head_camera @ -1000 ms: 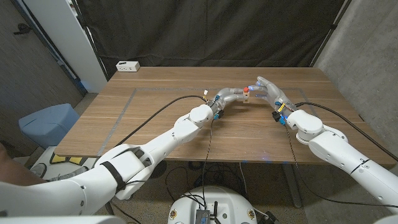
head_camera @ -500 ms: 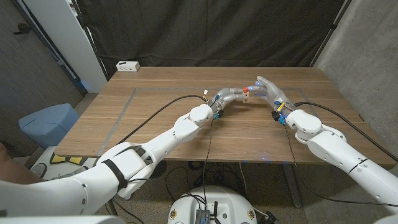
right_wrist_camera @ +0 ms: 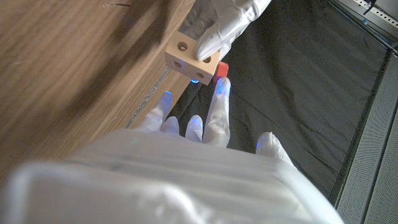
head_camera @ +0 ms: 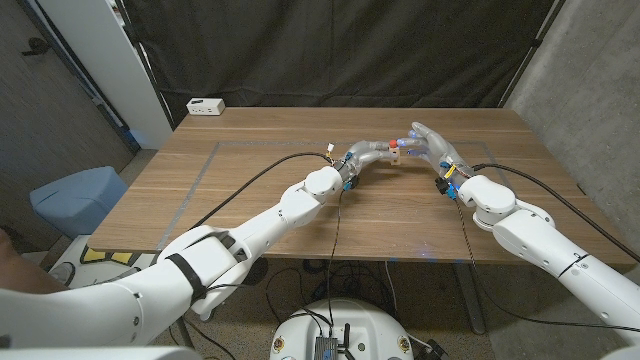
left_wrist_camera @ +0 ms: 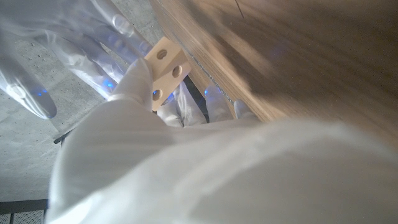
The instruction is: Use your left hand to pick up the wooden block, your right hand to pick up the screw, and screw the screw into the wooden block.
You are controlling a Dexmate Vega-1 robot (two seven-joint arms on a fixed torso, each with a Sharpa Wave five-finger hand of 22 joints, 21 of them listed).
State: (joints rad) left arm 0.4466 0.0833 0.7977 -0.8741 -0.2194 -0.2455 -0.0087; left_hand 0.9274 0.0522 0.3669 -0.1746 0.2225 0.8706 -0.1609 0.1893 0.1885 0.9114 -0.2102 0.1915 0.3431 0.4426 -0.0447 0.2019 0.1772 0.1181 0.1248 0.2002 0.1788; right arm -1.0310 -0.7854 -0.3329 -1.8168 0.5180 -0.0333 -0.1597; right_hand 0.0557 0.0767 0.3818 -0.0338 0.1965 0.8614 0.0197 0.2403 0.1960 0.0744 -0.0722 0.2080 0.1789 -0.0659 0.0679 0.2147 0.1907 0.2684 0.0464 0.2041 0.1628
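Both hands meet over the far middle of the surface (head_camera: 250,170).
The left hand (head_camera: 368,154) holds the wooden block (head_camera: 397,154) above the wood; a red-headed screw (head_camera: 396,144) sits at the block, with the right hand (head_camera: 432,147) touching it, fingers spread.

Both arms stretched over mid-table — left hand (head_camera: 372,153) pinching, right hand (head_camera: 432,146) fingers spread, fingertips meeting.

A wooden desk (head_camera: 250,180) stands before a black curtain (head_camera: 330,50). A white power strip (head_camera: 205,106) lies at its far corner; a blue bin (head_camera: 75,200) sits beside it on the floor.
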